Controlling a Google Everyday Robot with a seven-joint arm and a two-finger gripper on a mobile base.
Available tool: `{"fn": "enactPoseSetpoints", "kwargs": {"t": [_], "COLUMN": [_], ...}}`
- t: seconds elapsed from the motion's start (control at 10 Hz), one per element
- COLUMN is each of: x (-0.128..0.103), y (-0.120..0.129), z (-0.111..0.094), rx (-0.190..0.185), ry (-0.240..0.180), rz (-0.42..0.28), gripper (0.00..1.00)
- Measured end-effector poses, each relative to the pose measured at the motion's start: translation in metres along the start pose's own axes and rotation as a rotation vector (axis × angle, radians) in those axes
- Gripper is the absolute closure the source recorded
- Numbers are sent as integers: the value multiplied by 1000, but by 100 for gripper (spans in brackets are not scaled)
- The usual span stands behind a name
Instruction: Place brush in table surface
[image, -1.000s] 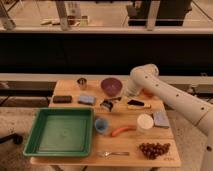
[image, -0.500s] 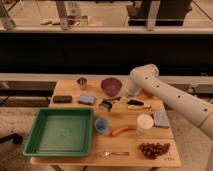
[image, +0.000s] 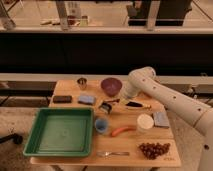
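The brush (image: 106, 106) is held above the light tan table surface (image: 125, 142) near its middle, dark head to the left and thin handle pointing up and right. My gripper (image: 125, 98) is at the end of the white arm, over the table, holding the brush's handle.
A green tray (image: 35, 131) fills the front left. Around the brush are a purple bowl (image: 111, 85), metal cup (image: 82, 82), blue sponge (image: 86, 99), black oblong piece (image: 62, 99), blue cup (image: 102, 125), orange carrot (image: 122, 131), white cup (image: 145, 122), grapes (image: 154, 149) and fork (image: 112, 153).
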Motion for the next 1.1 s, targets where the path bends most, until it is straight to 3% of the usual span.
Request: {"fn": "enactPoseSetpoints", "kwargs": {"t": [0.4, 0.7, 1.1], "x": [1, -6, -6], "y": [5, 13, 18], "z": [19, 31, 38], "rx": [-18, -59, -58], "ry": [7, 17, 57], "rz": [-6, -42, -23], "gripper": [96, 68, 26]}}
